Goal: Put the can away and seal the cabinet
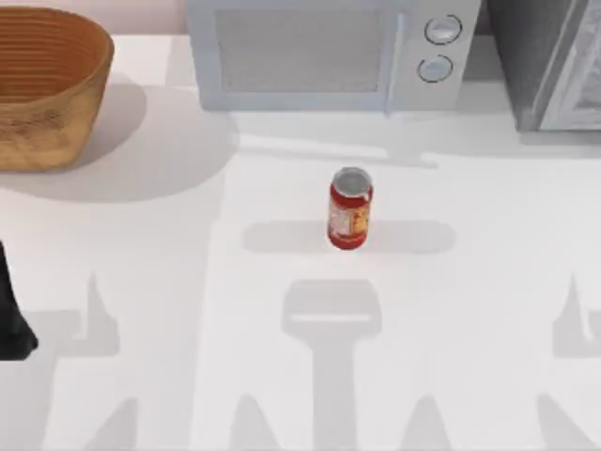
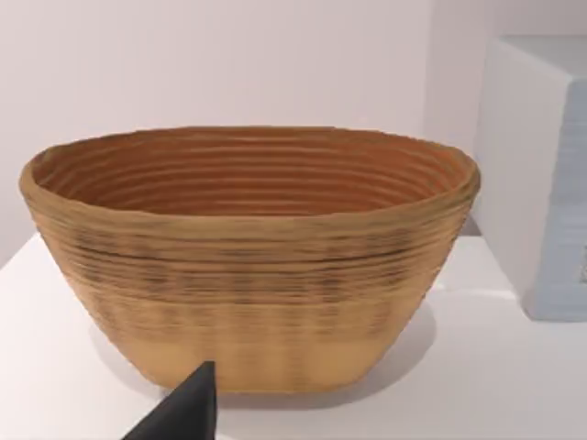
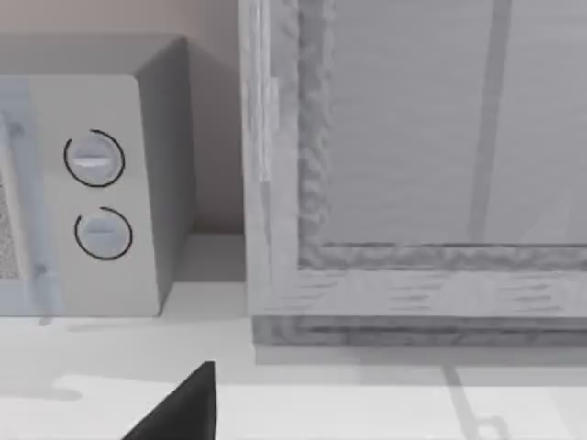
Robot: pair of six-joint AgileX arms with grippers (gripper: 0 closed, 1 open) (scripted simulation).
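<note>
The can (image 1: 350,209), red with a silver top and a yellow-white label, stands upright alone in the middle of the table. The grey cabinet (image 1: 549,66) is at the back right corner; its pale framed front (image 3: 413,183) faces the right wrist camera. Whether it stands open I cannot tell. My left gripper (image 1: 13,319) is parked at the table's left edge, far from the can, and its dark tip (image 2: 188,412) points at the basket. A dark tip of my right gripper (image 3: 188,408) shows in front of the cabinet, holding nothing that I can see.
A white microwave (image 1: 329,52) with two round dials (image 3: 94,158) stands at the back centre, left of the cabinet. A woven brown basket (image 1: 47,89) sits at the back left and looks empty (image 2: 248,266). White tabletop (image 1: 188,310) surrounds the can.
</note>
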